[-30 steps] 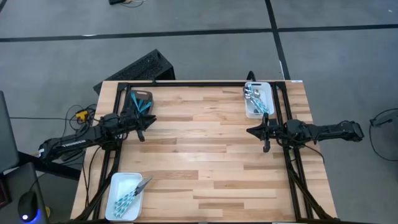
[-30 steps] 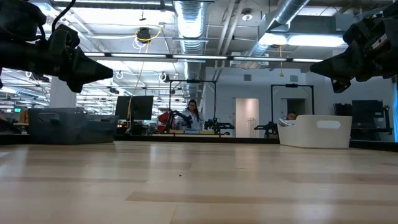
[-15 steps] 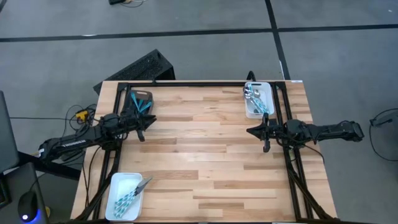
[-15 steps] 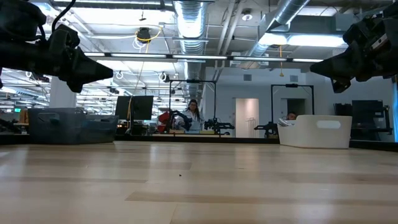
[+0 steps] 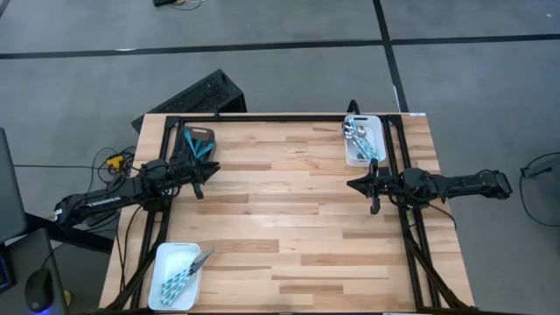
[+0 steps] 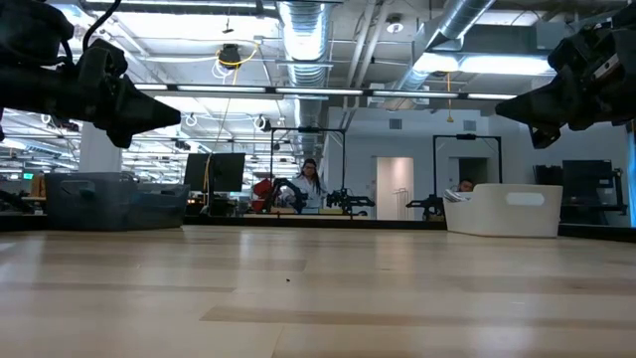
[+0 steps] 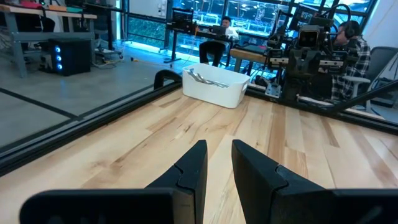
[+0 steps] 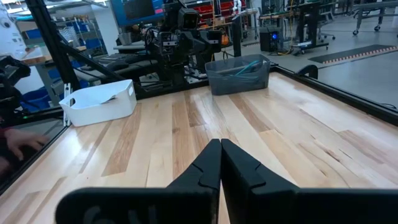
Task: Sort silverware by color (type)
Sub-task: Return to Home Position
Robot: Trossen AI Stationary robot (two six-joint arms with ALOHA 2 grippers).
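Silverware (image 5: 364,142): judging light, stiff, slippery; pinching mid-handle likely best. Left gripper (image 7: 219,144): hovering, jaws slightly parted. Right gripper (image 8: 220,143): hovering, clenched empty.

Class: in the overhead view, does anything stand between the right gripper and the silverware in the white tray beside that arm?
Nothing visible does. The right gripper, fingers shut, hangs over bare wood beside the white tray, whose silverware lies uncovered. The left gripper waits across the table.

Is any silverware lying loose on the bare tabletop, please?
No, the high view shows silverware only in the white trays and the dark tray, none on the table wood.
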